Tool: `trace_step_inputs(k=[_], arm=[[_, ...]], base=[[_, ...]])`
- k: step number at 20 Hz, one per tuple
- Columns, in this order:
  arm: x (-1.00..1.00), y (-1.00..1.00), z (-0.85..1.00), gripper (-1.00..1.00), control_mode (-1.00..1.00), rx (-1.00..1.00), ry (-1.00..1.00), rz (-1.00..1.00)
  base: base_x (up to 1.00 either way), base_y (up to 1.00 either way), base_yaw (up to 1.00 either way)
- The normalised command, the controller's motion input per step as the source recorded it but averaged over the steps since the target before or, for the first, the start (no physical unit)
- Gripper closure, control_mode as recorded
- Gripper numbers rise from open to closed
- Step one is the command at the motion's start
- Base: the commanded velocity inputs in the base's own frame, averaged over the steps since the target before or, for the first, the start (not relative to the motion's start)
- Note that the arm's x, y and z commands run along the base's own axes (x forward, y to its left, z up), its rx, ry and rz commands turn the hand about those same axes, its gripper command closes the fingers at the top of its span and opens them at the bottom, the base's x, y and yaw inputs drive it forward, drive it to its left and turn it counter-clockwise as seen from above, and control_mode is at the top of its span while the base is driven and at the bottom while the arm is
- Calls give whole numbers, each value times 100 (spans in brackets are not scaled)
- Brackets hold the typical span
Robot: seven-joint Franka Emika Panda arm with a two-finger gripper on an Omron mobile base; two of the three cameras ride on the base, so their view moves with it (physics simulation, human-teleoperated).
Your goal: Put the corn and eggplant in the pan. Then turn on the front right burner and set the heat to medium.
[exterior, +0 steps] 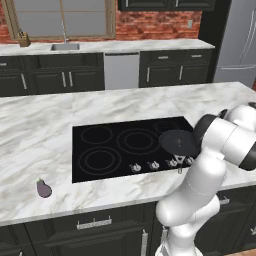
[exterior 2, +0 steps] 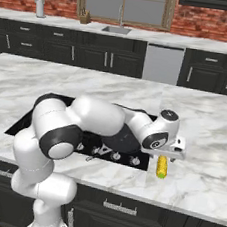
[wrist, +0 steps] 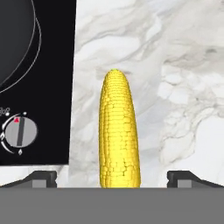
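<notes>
Corn (wrist: 119, 131): bright yellow cob lying flat on the marble table (exterior 2: 209, 127), just right of the cooktop's (exterior: 100, 150) right edge, near the front. In the hand view it runs lengthwise up the middle, its near end level with the fingertips (wrist: 41, 178). In the right base view it shows directly beneath the hand.

Gripper (wrist: 118, 179): spread wide, one fingertip on either side of the cob, neither touching it. Nothing is pinched. It hangs over the corn, pointing down.

Eggplant (exterior: 44, 188): dark purple, with a green cap, on the table well left of the cooktop, near the front edge. Well apart from the corn and the pan.

Pan (exterior: 177, 141): round, shallow, dark grey, sitting on the cooktop's right side over the front right ring, partly hidden by the arm. Short handle (exterior: 180, 167) points toward the near edge.

Cooktop: black glass set into the table, with ring markings. A row of knobs (exterior: 152, 165) runs along its near edge. One knob (wrist: 19, 133) appears in the hand view, left of the corn, its bar upright under a small red mark.

Background: far counter with sink (exterior: 65, 47), dark cabinets, brick wall.
</notes>
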Motion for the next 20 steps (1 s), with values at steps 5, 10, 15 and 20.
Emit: trace_step_inputs(k=[5, 10, 15, 20], arm=[[7, -3, -25, -100, -100, 0, 0, 0], [2, -4, -33, -100, -100, 0, 0, 0], [0, 0, -31, -100, -100, 1, 0, 0], [0, 0, -20, -100, -100, 1, 0, 0]], base=[[0, 0, 0], [0, 0, 0], [0, 0, 0], [0, 0, 0]])
